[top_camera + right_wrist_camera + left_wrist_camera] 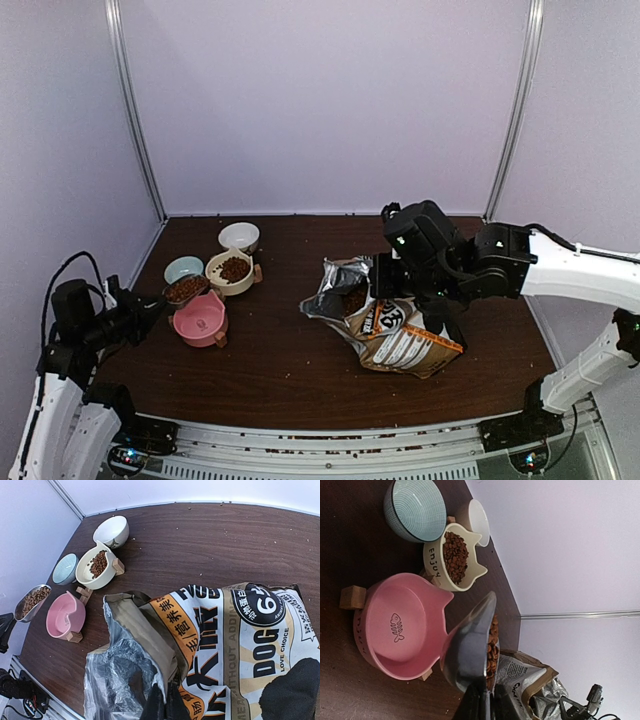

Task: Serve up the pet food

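My left gripper (153, 304) is shut on the handle of a metal scoop (468, 650) that holds pet food (493, 647). The scoop hangs just beside the rim of the empty pink bowl (395, 625), between it and the blue bowl (183, 267). The cream bowl (436, 567) behind it holds more pet food (455, 556). My right gripper (165, 703) is shut on the torn rim of the printed food bag (235, 640), holding its foil mouth open. In the right wrist view the scoop (31, 600) shows at the far left.
An empty white bowl (239, 235) stands behind the cream bowl (231, 271). The pink and cream bowls sit on small wooden feet. The bag (392, 325) lies mid-table. Walls close the back and sides. Stray crumbs dot the far tabletop.
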Motion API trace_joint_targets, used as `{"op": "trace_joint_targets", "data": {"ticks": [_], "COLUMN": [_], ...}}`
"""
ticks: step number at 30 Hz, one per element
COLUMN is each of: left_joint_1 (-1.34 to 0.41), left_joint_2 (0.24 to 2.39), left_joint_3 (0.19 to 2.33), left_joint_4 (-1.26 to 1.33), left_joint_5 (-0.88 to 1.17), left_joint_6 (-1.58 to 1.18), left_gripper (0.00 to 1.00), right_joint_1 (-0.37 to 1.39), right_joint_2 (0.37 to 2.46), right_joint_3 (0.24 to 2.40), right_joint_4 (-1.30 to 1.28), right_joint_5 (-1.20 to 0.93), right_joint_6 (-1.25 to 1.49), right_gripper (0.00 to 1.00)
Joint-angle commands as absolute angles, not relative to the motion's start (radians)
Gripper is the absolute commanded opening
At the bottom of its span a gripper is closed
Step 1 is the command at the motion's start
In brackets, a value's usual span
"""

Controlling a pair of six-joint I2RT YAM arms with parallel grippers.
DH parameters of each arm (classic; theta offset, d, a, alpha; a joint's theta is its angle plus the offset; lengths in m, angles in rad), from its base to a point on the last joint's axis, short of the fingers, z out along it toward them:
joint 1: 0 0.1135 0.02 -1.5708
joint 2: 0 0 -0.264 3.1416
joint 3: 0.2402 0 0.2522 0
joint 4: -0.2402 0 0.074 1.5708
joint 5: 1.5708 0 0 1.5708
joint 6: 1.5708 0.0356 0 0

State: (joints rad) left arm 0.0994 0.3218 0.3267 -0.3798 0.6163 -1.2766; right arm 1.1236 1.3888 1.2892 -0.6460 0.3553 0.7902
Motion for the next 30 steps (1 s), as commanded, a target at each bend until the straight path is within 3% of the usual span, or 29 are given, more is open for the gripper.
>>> {"op": "trace_joint_targets", "data": {"ticks": [1, 11, 30], "left_joint_1": [0.110, 0.110, 0.110], "left_joint_2": [0.270, 0.241, 0.408], "left_joint_3": [0.338, 0.407, 0.609], "left_joint_4": [-0.452, -0.639, -0.845], "left_joint_5": [0.561, 0.483, 0.408], "left_joint_6": [-1.234, -1.125, -0.854], "left_gripper": [0.00, 0.00, 0.00], "right_joint_1": [1.100, 1.092, 1.083], "right_joint_2": [1.353, 1.353, 1.353], "right_joint_3": [1.277, 1.267, 1.256], "right_joint_4": [-0.644, -0.637, -0.638], "right_joint_5": [0.397, 0.387, 0.378], "right_joint_6": [0.775, 0.775, 0.778], "right_gripper": [0.00, 0.00, 0.00]}}
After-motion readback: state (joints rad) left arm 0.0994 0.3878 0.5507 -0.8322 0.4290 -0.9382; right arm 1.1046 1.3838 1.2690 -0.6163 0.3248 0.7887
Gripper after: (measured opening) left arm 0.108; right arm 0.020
